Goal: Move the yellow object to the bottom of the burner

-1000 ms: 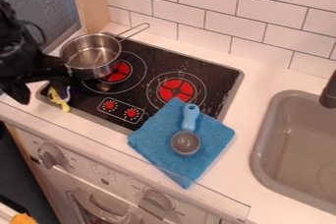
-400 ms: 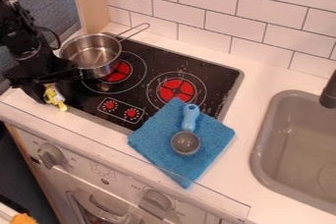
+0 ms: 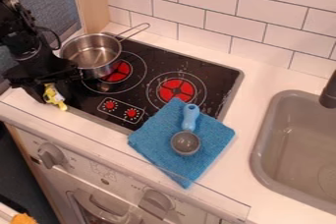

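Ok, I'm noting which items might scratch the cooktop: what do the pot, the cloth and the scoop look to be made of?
Pot: polished metal, probably stainless steel, from its silvery shine.
Cloth: soft fabric, perhaps terry or microfiber, given its matte, fuzzy surface.
Scoop: likely smooth plastic, going by its evenly coloured blue handle; the grey bowl could be plastic or metal.

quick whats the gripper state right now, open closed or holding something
Gripper: at the yellow object, by the cooktop's near left corner; whether it is open, closed or holding it cannot be told.
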Robot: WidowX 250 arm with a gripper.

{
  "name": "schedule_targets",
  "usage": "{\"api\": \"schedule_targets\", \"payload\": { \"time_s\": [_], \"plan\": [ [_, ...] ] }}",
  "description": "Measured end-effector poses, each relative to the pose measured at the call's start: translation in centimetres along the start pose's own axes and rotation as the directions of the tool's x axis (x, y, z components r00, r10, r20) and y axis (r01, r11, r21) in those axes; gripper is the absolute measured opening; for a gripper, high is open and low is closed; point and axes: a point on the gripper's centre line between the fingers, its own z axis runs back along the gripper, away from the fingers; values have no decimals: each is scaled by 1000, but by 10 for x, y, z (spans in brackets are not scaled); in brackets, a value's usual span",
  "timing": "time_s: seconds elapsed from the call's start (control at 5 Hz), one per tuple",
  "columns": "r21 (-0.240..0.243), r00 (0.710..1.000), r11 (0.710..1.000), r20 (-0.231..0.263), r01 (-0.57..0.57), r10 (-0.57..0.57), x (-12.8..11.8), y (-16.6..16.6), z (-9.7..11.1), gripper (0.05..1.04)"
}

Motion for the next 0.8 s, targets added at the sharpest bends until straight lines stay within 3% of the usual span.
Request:
{"api": "schedule_targets", "payload": {
  "time_s": [0.2, 0.4, 0.6, 0.8],
  "plan": [
    [30, 999, 999, -25, -33, 34, -9, 12, 4, 562],
    [68, 995, 993, 4, -100, 100, -16, 29, 16, 562],
    [56, 993, 992, 49, -114, 112, -9, 24, 31, 562],
    [-9, 993, 999, 109, -53, 53, 12, -14, 46, 562]
  ]
}}
